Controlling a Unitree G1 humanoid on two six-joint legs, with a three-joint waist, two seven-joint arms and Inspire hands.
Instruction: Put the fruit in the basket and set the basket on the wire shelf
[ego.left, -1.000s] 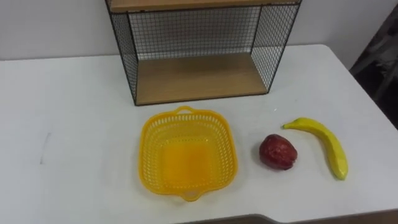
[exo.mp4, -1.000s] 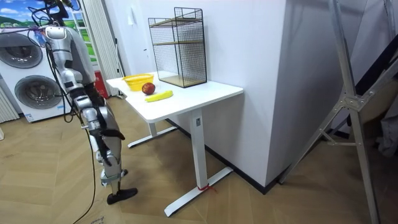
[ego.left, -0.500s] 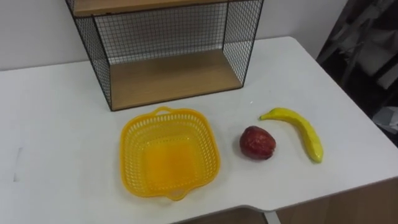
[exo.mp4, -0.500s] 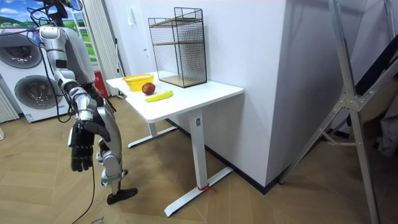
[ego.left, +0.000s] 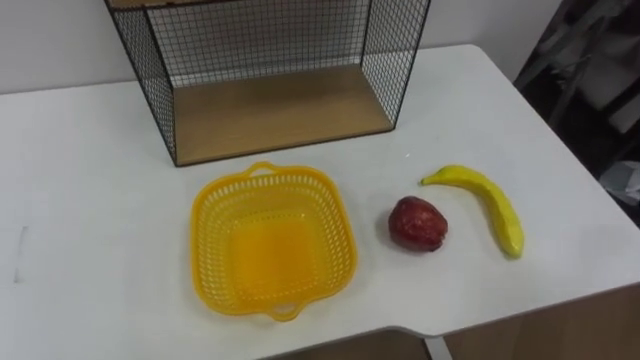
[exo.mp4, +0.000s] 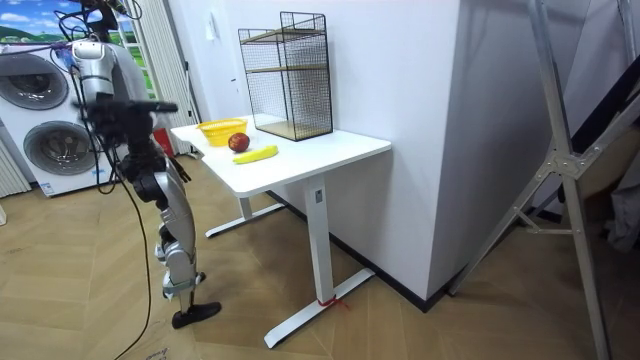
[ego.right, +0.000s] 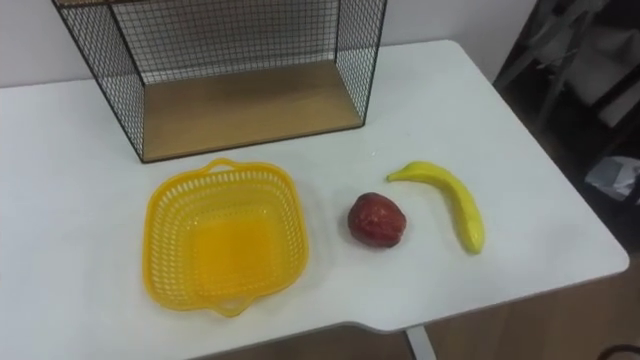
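The robot is standing at the long front side of the table (exo.mp4: 330, 150), on the room view's left, with its right hand (exo.mp4: 155, 105) hovering at chest height, too blurred for me to call the fingers. The basket (ego.left: 272, 240) is sitting empty in front of the wire shelf (ego.left: 280, 110), the apple (ego.left: 417, 222) just beside it and the banana (ego.left: 492, 203) beyond that. I'm reckoning the apple goes first: coming from above, fingers wrapping wide so it isn't rolling toward the edge.

Home laundry corner: stacked washing machines (exo.mp4: 48, 148)
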